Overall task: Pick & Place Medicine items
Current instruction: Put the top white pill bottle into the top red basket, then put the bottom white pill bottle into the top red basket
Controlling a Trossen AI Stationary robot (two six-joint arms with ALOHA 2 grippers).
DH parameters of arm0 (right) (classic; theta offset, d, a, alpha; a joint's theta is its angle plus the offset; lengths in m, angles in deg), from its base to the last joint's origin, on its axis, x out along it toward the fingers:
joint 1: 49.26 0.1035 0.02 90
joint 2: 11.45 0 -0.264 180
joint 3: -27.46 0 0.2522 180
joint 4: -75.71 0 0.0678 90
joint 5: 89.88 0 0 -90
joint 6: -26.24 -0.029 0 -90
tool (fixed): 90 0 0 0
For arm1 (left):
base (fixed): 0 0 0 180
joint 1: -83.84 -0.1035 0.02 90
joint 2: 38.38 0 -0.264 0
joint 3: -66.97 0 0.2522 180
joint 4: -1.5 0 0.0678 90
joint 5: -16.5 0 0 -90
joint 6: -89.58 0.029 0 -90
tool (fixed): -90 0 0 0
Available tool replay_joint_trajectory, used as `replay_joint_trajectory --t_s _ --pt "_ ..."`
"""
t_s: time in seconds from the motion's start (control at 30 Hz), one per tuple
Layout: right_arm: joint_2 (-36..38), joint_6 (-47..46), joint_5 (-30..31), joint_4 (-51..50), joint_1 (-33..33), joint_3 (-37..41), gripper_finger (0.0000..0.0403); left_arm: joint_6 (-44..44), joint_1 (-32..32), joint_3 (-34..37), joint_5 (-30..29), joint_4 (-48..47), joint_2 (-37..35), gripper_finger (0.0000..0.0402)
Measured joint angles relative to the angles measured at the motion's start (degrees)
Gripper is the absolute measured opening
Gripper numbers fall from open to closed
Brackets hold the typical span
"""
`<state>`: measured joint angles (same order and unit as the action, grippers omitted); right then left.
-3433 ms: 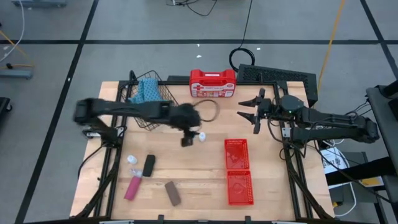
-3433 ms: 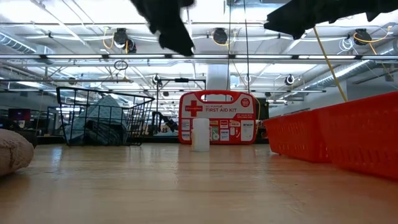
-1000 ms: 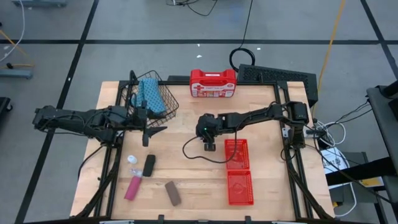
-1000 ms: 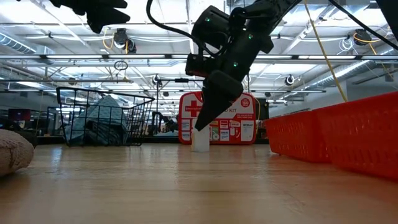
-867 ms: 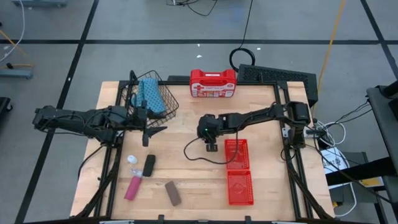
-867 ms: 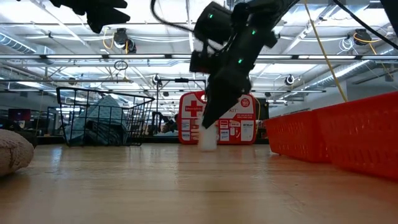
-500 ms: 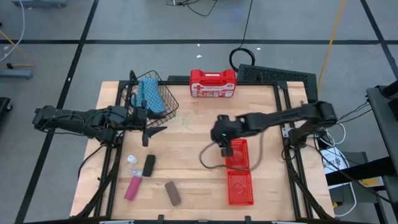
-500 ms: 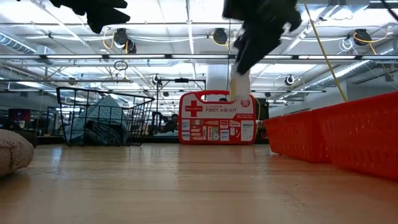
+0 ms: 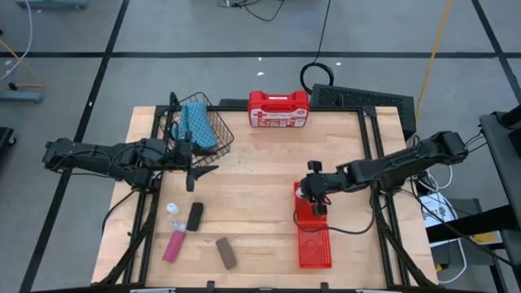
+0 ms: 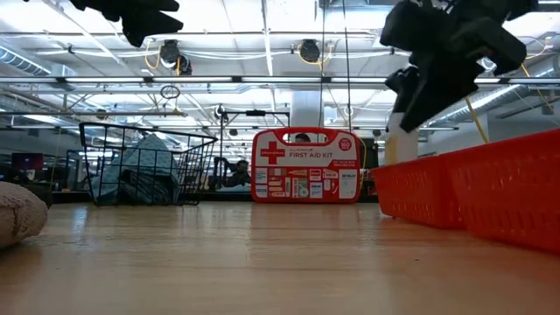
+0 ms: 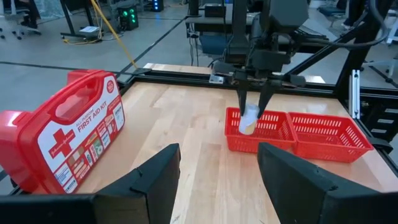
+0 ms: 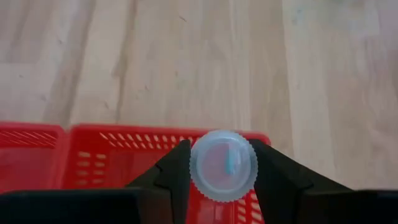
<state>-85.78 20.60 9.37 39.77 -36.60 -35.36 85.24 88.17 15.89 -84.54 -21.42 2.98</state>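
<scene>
At lower right of the high view, the right pincer [image 9: 317, 198] grips a white bottle [image 12: 223, 164] over the red basket [image 9: 312, 245], nothing binned yet; left pincer [image 9: 198, 173] waits half-open and empty, other items [image 9: 194, 216] left on the table [image 9: 260, 163]

The right gripper [image 9: 314, 200] hangs above the red basket [image 9: 312, 244], jaws clamped on a white bottle [image 11: 249, 119]; the basket's open top lies straight beneath the jaws, only its mesh walls around. Off to one side of those jaws the bare wooden table [image 9: 252, 203] stretches free. The first aid kit [image 9: 278, 109] stands well behind. Ahead of the parted jaws of the left gripper [image 9: 195, 172] the way runs clear; a wire basket [image 9: 198, 130] stands close beside them.
</scene>
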Motion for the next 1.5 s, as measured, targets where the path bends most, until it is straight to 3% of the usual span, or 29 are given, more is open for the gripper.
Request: replay_joint_trajectory --t_s 0.67,1.2,1.5 --pt "-6.35 0.01 -0.35 4.21 -1.81 3.34 0.013 0.02 -0.01 0.0 0.0 -0.02 0.0 0.0225" --pt "-7.21 -0.48 -0.13 4.4 -1.82 3.36 0.0187 0.0 0.01 0.0 0.02 -0.01 0.02 0.0225" --pt "2.35 2.89 -0.06 3.45 -1.83 3.36 0.0181 0.0 -0.01 0.0 0.02 -0.01 0.0 0.0225"
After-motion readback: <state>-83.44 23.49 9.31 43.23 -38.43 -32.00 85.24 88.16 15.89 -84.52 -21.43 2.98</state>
